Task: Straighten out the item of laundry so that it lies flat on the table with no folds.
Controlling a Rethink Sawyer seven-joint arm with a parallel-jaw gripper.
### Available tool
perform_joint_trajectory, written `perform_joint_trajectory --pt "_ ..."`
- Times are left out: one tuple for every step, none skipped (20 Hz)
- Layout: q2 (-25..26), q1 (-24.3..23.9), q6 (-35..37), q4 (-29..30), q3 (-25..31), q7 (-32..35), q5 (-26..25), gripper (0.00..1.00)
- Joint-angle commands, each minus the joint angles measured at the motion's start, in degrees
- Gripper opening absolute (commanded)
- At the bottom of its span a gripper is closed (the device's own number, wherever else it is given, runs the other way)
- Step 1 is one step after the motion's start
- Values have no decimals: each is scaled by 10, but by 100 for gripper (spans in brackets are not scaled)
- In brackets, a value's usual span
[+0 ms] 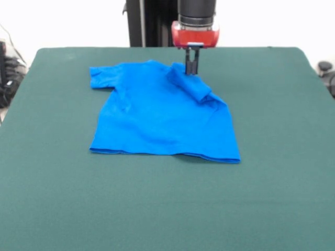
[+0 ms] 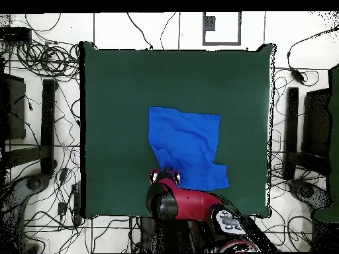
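Note:
The item of laundry (image 1: pixel 157 117), a bright blue T-shirt, lies on the far middle of the green table (image 1: pixel 167 209). Its body is mostly spread out, with the left sleeve (image 1: pixel 102 77) lying out flat. The right sleeve (image 1: pixel 194 86) is folded over into a thick ridge across the shoulder. My gripper (image 1: pixel 192 69) points straight down at the far end of that ridge, its fingers close together just above the raised fabric. From overhead, the shirt (image 2: pixel 189 149) lies near the table's (image 2: pixel 112 99) bottom edge, and the red wrist (image 2: pixel 165 177) hides the fingers.
Wide green felt surrounds the shirt on all sides, most of it in front. The red arm (image 2: pixel 195 206) reaches in over the table edge. Cables (image 2: pixel 40 59) and dark stands (image 2: pixel 48 126) crowd the floor around the table.

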Motion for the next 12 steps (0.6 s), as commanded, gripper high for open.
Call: perform_joint_trajectory --pt "16 6 -38 10 60 109 -5 100" --pt "16 6 -39 9 61 109 -6 100" --pt "17 5 -41 9 62 109 -6 100" --pt "17 4 -42 9 62 109 -7 100" --pt "18 2 -42 8 64 108 -7 100" --pt "17 2 -42 8 64 107 -8 100" --pt "16 2 -41 8 64 106 -9 100" --pt "17 1 -41 7 65 105 -9 100" --pt "17 0 -40 6 66 105 -10 100" --pt "17 -1 -39 6 66 104 -11 100" --pt "16 -2 -40 5 67 103 -11 100" --pt "16 -2 -39 4 67 103 -12 100"
